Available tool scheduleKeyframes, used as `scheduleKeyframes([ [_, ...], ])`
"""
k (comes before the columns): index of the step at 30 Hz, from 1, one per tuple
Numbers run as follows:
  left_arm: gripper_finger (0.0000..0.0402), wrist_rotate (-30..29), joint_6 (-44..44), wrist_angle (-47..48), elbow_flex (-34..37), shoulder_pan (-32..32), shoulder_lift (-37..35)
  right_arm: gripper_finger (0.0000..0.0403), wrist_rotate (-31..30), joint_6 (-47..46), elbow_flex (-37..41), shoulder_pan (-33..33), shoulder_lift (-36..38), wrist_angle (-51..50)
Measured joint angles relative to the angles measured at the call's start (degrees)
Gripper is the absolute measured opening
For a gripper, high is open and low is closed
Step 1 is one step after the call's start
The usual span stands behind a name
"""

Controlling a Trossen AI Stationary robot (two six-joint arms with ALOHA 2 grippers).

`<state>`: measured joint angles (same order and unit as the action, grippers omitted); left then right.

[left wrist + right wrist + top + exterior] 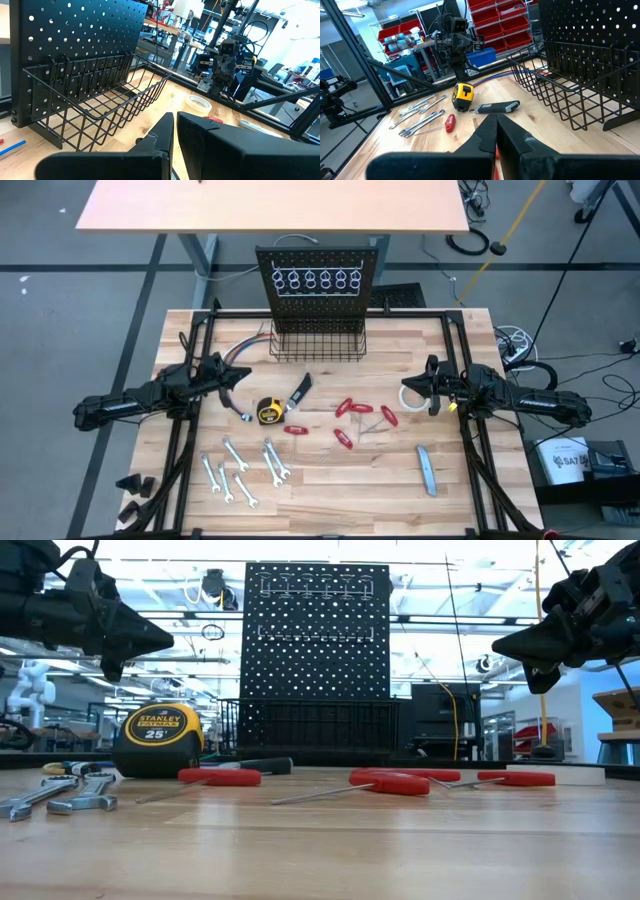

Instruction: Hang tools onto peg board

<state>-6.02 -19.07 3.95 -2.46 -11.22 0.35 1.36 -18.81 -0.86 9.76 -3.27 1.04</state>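
meanwhile, both grippers are held above the tabletop (330,480) with fingers closed on nothing, the left gripper (238,375) beside the yellow tape measure (268,411) and the right gripper (408,392) near the white tape roll (413,398), while the tools are left scattered before the peg board (318,275).

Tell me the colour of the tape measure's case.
Yellow with black trim on the tape measure; clearest in the low view.
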Motion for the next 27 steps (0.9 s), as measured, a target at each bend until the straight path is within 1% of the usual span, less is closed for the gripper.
scheduleKeyframes([
  [3, 0.0028, -0.1, 1.5, 0.0, 0.0, 0.0, 0.0, 0.0, 0.0, 0.0, 0.0, 0.0, 0.0, 0.2],
  [7, 0.0028, -0.4, 13.0, 0.0, 0.0, 0.0, 0.0, 0.0, 0.0, 0.4, 0.0, 0.0, 0.0, 0.6],
  [11, 0.0028, -0.4, 18.1, 0.0, 0.0, 0.0, 0.0, 0.0, 0.0, 3.4, 0.0, 0.0, 0.0, 0.7],
  [15, 0.0028, -0.4, 18.1, 0.0, 0.0, 0.0, 0.0, 0.0, -1.1, 8.5, 0.0, 0.0, 0.0, 1.4],
  [18, 0.0028, -0.4, 18.4, 0.0, 0.0, 0.0, 0.0, 0.0, -1.4, 9.0, 0.0, 0.0, 0.0, 1.9],
  [20, 0.0028, -0.4, 16.3, -0.5, 0.0, 0.0, 0.0, 0.0, -1.4, 9.0, 0.0, 0.0, 0.0, 4.1],
  [22, 0.0028, -0.3, 11.6, -1.5, 0.1, 0.0, 0.0, 0.0, -0.3, 9.0, 0.0, -0.1, 0.0, 6.8],
  [24, 0.0028, -0.3, 7.8, -2.4, 0.1, 0.0, 0.0, 0.0, 2.2, 9.0, 0.0, -0.1, 0.0, 9.7],
  [27, 0.0028, -0.3, 7.7, -2.4, 0.1, 0.0, 0.0, 0.0, 3.6, 6.5, 0.0, -0.1, 0.0, 14.0],
])
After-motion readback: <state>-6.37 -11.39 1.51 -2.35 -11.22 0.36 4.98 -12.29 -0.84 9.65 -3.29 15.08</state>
